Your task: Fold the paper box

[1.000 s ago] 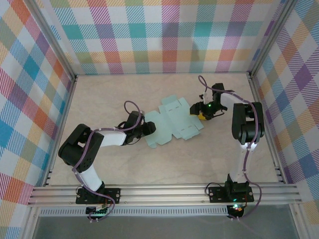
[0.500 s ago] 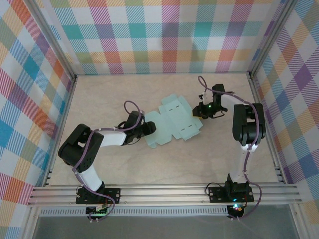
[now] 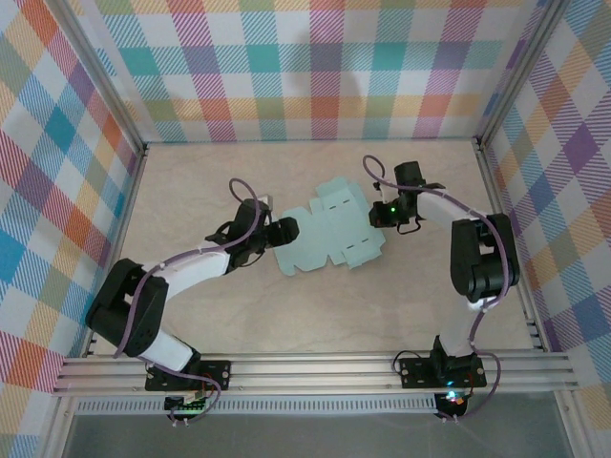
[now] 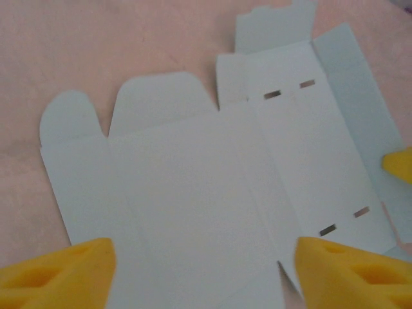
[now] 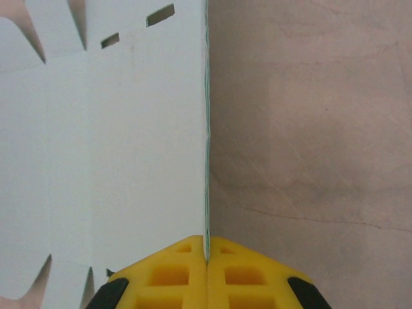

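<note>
The paper box (image 3: 329,229) lies as a flat, unfolded die-cut sheet at the middle of the counter (image 3: 191,181), its long axis running from about 8 o'clock to 2 o'clock in the top view.

The left end effector (image 3: 286,232) sits at the sheet's 9 o'clock edge with its jaws spread wide and holding nothing. From the left wrist, its yellow fingers (image 4: 58,273) stand at 7 and 5 o'clock with the card spread flat between and beyond them. In that view two rounded flaps (image 4: 161,96) point to 11 o'clock, and four small slots (image 4: 272,94) cut the panel on the 3 o'clock side. A further yellow tip (image 4: 399,164) touches the sheet's 3 o'clock border.

The right end effector (image 3: 380,212) is at the sheet's 2 o'clock edge, closed on the card. In the right wrist view the straight edge of the sheet runs from 12 o'clock directly into the seam where the two yellow fingers (image 5: 167,270) meet.

Bare counter surrounds the sheet. There is a broad strip towards the plaid back wall (image 3: 315,76) at 12 o'clock and another towards the aluminium rail (image 3: 315,367) at 6 o'clock. The side walls stand well apart from every edge of the card.
</note>
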